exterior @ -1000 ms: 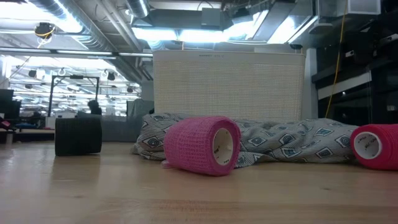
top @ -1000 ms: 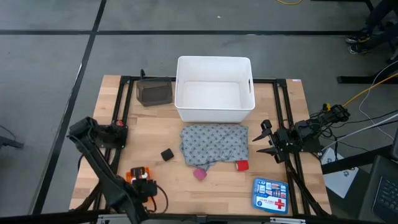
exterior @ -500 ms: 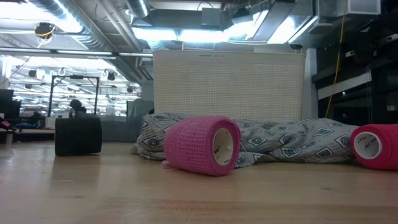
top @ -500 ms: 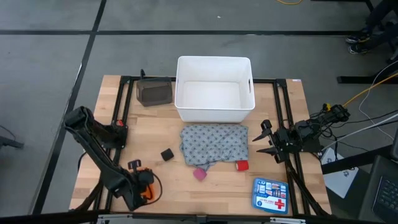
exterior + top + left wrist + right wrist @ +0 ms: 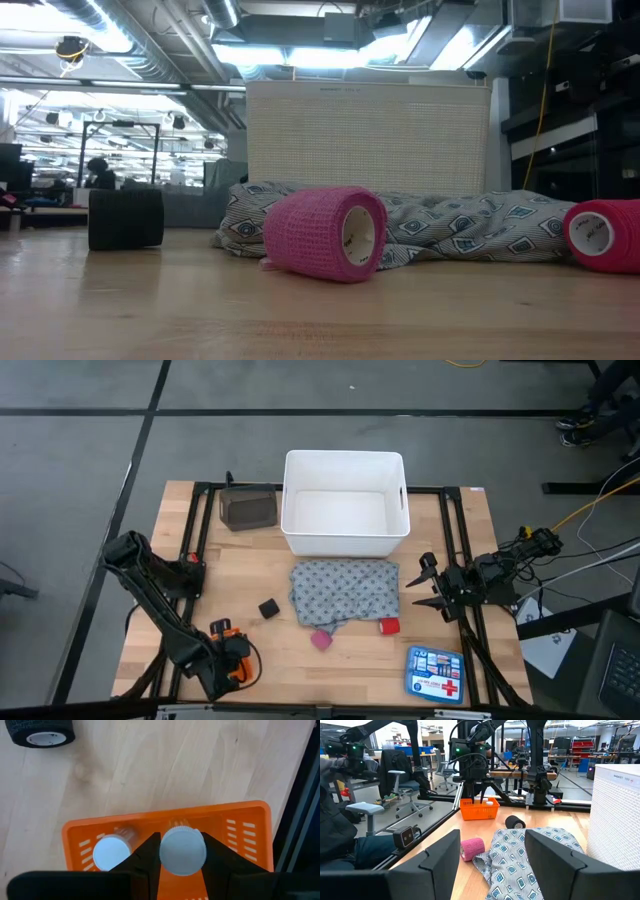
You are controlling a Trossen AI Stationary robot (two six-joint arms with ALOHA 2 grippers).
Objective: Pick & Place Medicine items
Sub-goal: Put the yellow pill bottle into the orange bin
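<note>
Gripping a white-capped bottle (image 5: 182, 851) inside the small orange plastic basket (image 5: 243, 822), the left gripper (image 5: 181, 851) sits left of the grey patterned cloth (image 5: 344, 593); right gripper (image 5: 424, 584) waits spread open right of it; pink roll (image 5: 321, 640) touches the cloth's near edge.

Even, bright light falls on the wooden table (image 5: 250, 575) from above, leaving only soft, short shadows beside the white bin (image 5: 345, 503). At table height, ceiling lamps (image 5: 330, 55) glare white and wash out the area around them; the pink roll (image 5: 325, 233) is sharp while the nearest boards blur. The orange basket (image 5: 167, 822) is crisp in the left wrist picture. The near dark fingers (image 5: 437, 857) in the right wrist picture look soft.
</note>
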